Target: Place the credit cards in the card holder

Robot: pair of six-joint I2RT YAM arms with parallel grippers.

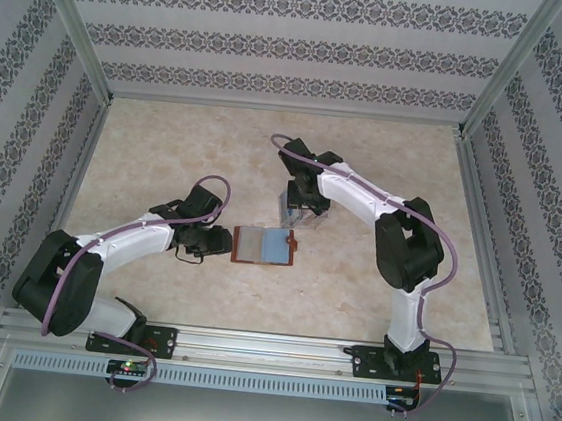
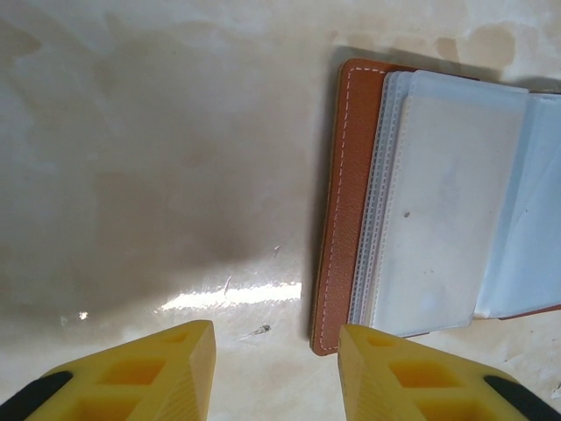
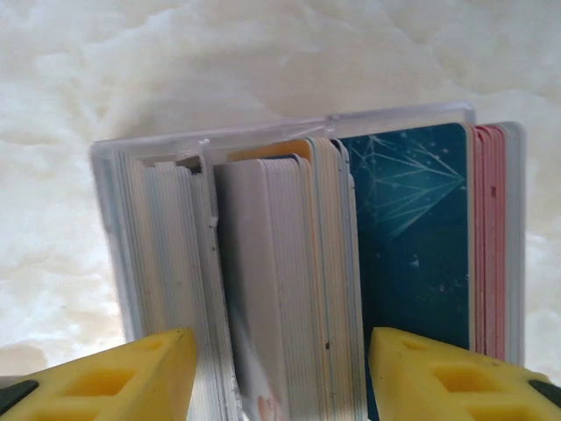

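The card holder point(image 1: 263, 246) lies open and flat on the table, brown cover down, its pale clear pockets point(image 2: 438, 202) facing up. My left gripper point(image 1: 219, 243) sits low at its left edge. It is open point(image 2: 276, 373), with bare table between the fingers and the holder's near corner just inside the right finger point(image 2: 412, 377). The credit cards point(image 3: 289, 263) stand on edge, packed in a clear plastic box point(image 3: 280, 132), with a dark blue card point(image 3: 412, 228) and pink-red ones to the right. My right gripper point(image 3: 282, 377) hovers open over the middle stack, which it straddles point(image 1: 302, 201).
The clear box point(image 1: 296, 214) stands just behind the holder's right half. Patterned walls and metal frame posts close in the marble-look table point(image 1: 166, 158) on three sides. Both arms reach inward over its middle.
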